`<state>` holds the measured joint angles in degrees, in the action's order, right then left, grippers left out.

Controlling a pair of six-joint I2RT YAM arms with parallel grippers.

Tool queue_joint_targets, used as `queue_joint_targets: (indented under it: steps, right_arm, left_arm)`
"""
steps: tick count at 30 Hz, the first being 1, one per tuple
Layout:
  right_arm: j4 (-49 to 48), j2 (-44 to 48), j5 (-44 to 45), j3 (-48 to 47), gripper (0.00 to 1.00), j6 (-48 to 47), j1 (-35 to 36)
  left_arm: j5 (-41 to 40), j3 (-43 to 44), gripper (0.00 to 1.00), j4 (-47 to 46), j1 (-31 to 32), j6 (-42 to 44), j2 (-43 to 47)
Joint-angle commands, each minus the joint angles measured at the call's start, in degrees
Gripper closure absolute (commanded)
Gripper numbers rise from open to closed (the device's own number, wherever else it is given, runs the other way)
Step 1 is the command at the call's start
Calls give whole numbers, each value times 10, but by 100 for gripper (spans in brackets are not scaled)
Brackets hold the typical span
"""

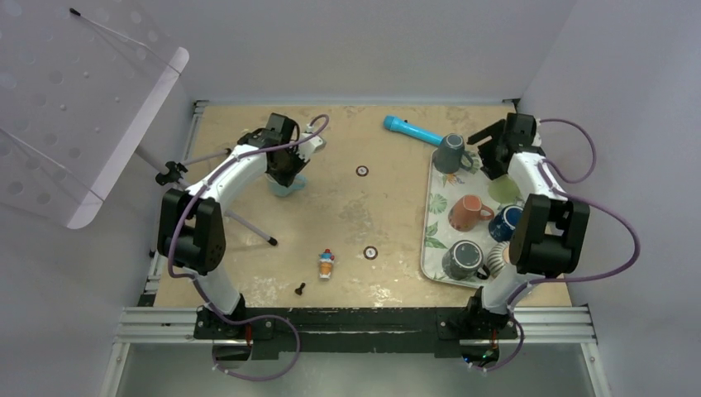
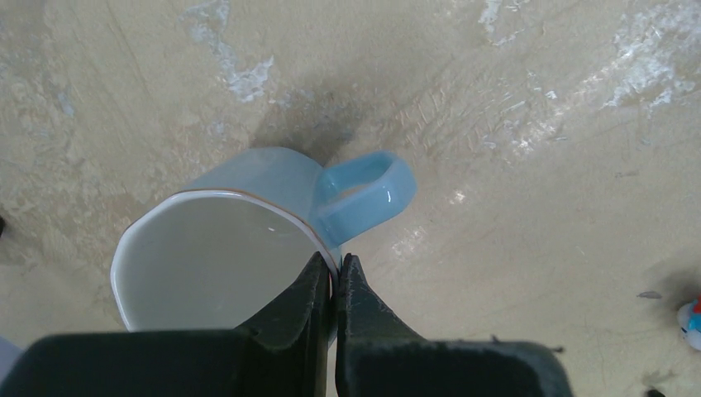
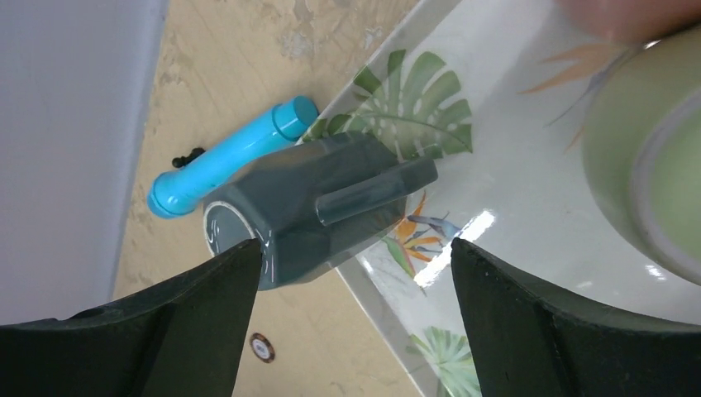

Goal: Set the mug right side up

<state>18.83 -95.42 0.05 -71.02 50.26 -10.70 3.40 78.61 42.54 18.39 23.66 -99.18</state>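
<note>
Scuffed tan desk (image 1: 364,219), white walls (image 1: 372,41) around us.
Our left pincer (image 2: 335,269) clamps the blue mug (image 2: 215,256) by its rim, left on the desk; our right pincer (image 3: 355,248) gapes. From above, our left arm (image 1: 236,165) hides most of the mug.

A robot laboratory test cell. Plain white walls (image 1: 372,41) box in a scuffed beige tabletop (image 1: 347,215). Two white and black arms (image 1: 216,178) are bolted to a metal rail (image 1: 355,318) at the near edge, trailing purple cables (image 1: 616,223). A clear perforated panel (image 1: 74,107) stands on a thin stand at the left. Small round markers (image 1: 362,171) dot the tabletop. Objects lie about: a leaf-print tray (image 1: 436,207) of mugs (image 1: 469,212), a blue torch (image 1: 411,130), a small toy (image 1: 327,264).
</note>
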Motion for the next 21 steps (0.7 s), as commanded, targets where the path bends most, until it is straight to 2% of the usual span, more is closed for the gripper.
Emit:
queue_joint_targets:
  steps: [1, 5, 9, 13, 19, 21]
  right_arm:
    - [-41, -8, -40, -9, 12, 125, -15]
    - [-54, -47, -61, -17, 14, 168, -15]
    - [-55, -93, -70, -35, 17, 194, -15]
    - [-64, -135, -108, -47, 22, 202, -16]
    - [-61, -161, -96, -61, 47, 198, -16]
    - [-70, -162, -99, -60, 62, 190, -16]
  left_arm:
    - [33, 10, 100, -44, -27, 17, -12]
    - [76, 10, 81, -44, -56, 13, -13]
    - [100, 8, 61, -29, -59, 19, 2]
    - [110, 22, 54, 0, -58, 17, 23]
    - [141, 40, 51, 52, -57, 16, 54]
    - [155, 41, 50, 59, -55, 15, 65]
